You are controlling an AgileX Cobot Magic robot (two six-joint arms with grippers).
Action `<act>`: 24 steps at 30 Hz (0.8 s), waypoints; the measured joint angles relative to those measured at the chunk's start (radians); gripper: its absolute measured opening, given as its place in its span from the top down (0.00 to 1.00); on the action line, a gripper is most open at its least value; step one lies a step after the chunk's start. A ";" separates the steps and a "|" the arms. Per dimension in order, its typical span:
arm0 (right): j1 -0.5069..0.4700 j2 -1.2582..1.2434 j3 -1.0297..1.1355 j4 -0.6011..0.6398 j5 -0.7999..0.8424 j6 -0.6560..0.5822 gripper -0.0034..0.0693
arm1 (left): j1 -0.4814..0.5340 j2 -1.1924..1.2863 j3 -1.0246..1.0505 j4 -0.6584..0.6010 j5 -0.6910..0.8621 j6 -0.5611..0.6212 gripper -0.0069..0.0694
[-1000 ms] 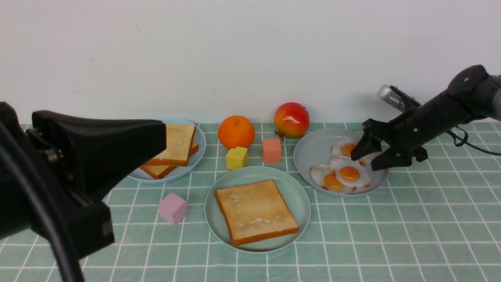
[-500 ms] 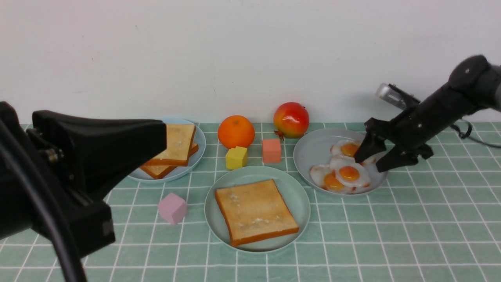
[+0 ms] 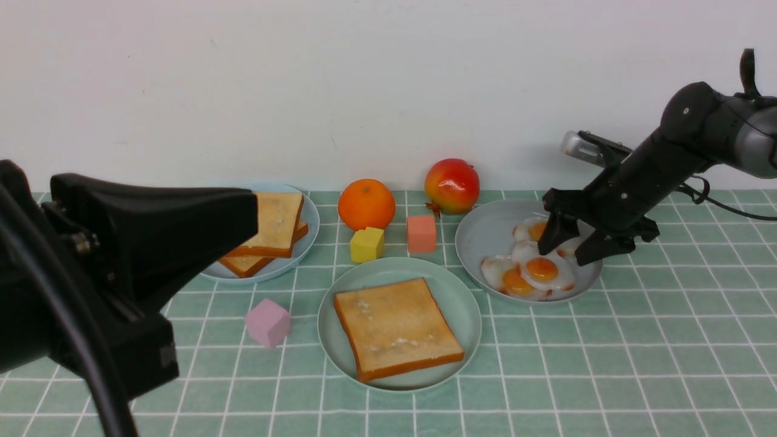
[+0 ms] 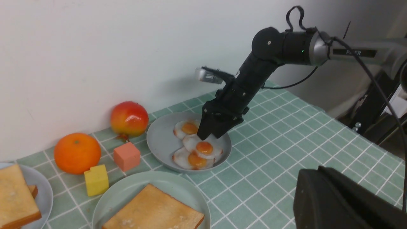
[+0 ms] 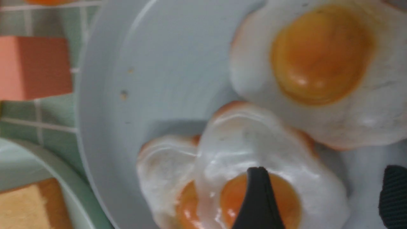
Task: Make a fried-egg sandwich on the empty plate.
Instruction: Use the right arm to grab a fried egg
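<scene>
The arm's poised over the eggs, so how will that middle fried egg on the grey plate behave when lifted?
The middle fried egg looks glossy, so it may slip from the right end effector. It looks thin and flat, so probably light, perhaps floppy. It overlaps a neighbouring egg, which might drag along.

Salmon cube [image 3: 421,233], red fruit [image 3: 451,186] left of grey plate [image 3: 485,233] — right open

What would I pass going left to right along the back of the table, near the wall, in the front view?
pale-blue plate holding the toast stack → orange → red fruit → grey plate holding the fried eggs
</scene>
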 joint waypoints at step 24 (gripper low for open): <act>0.002 0.014 -0.001 0.050 0.006 0.009 0.28 | 0.000 0.000 0.000 0.000 0.004 -0.001 0.92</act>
